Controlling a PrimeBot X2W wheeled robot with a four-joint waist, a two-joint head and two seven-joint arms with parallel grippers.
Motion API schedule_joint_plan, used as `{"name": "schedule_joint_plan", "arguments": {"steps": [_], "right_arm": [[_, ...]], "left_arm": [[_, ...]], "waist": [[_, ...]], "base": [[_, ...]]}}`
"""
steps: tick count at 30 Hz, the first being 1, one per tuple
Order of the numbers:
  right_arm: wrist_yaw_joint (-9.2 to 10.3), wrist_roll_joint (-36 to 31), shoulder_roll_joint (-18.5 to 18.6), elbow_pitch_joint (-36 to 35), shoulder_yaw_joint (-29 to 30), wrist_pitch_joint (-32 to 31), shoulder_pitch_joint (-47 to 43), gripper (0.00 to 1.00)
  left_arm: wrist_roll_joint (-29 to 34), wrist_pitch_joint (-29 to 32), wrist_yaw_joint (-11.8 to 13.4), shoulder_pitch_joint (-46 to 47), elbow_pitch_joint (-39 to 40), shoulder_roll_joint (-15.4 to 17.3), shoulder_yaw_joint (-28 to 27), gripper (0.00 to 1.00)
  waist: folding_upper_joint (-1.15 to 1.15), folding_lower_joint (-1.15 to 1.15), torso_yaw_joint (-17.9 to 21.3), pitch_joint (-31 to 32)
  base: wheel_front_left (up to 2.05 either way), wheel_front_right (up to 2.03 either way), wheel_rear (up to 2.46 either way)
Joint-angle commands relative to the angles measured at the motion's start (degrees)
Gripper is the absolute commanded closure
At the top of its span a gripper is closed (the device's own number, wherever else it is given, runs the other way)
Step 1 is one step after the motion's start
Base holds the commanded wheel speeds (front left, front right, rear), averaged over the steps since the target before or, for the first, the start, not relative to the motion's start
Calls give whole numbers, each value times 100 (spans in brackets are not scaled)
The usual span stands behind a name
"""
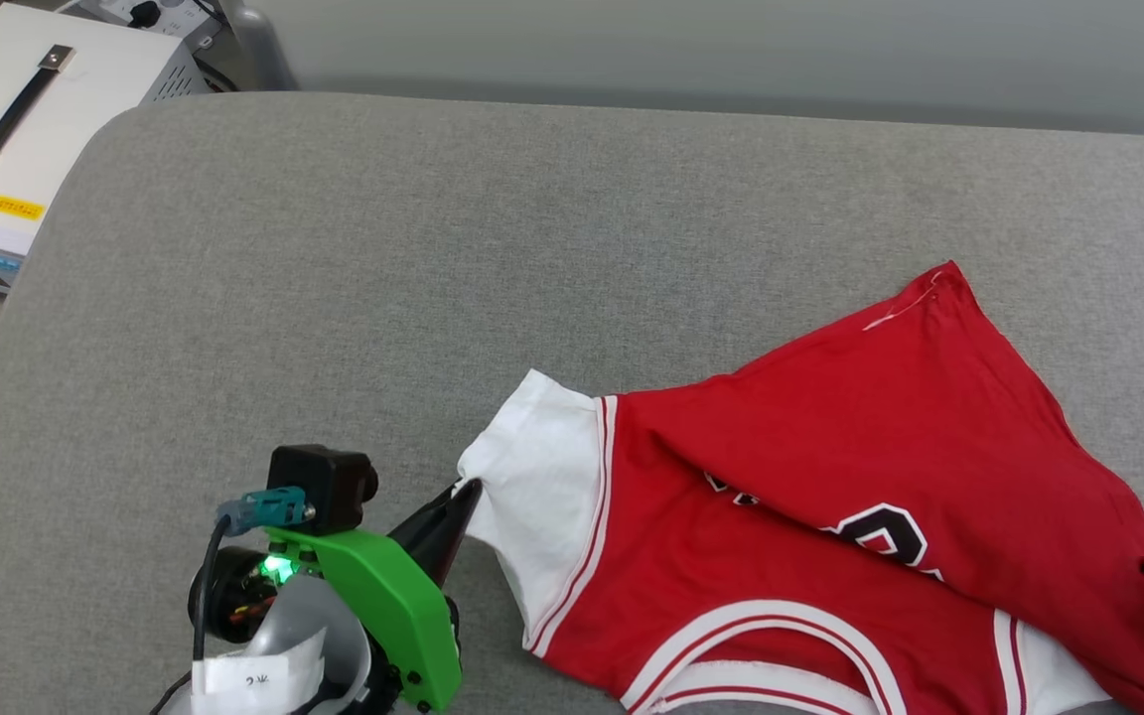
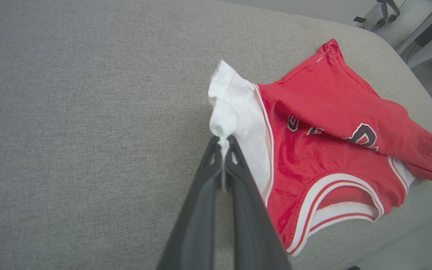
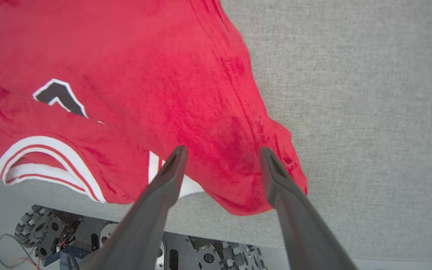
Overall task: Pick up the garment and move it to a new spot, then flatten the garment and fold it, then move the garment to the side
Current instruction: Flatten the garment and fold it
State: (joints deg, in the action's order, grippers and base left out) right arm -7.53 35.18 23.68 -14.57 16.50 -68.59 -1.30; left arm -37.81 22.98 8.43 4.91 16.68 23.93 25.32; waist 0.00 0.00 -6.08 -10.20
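Cloth: the garment (image 1: 781,516) is soft knit, matt throughout. The red body is creased, and the white sleeve has the same dull finish. The black print lies flat and looks smoother than the knit. A stitched seam line shows on the red edge in the right wrist view.

The grey cushion (image 1: 334,298) is coarse woven upholstery, matt, with no sheen.

left gripper (image 2: 221,141): its fingers (image 2: 201,210) are dark and smooth with a satin-matt finish; plastic or rubber, cannot tell. The right gripper (image 3: 222,152) has the same finish.

The green bracket (image 1: 393,596), near left, is smooth plastic with a faint gloss. The white tag (image 1: 254,680) looks like paper.

The white case (image 1: 105,70), far left, is smooth and painted. Its black handle (image 1: 21,104) has shiny metal ends.

The base plates (image 3: 88,232) are grey perforated metal, dull.
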Motion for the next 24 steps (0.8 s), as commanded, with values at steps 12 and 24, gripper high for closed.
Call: {"name": "schedule_joint_plan", "arguments": {"steps": [12,24], "right_arm": [[4,-402,154,541,-776,-549,2555,0],[4,-901,456,2054,-1211,-129,3578,0]], "left_arm": [[165,59,-113,519,496,-11,173,100],[187,-28,-203,741,518,-162,309,100]], "waist": [[0,0,-712,-942],[0,0,-1149,-1423]], "base": [[0,0,0],[0,0,0]]}}
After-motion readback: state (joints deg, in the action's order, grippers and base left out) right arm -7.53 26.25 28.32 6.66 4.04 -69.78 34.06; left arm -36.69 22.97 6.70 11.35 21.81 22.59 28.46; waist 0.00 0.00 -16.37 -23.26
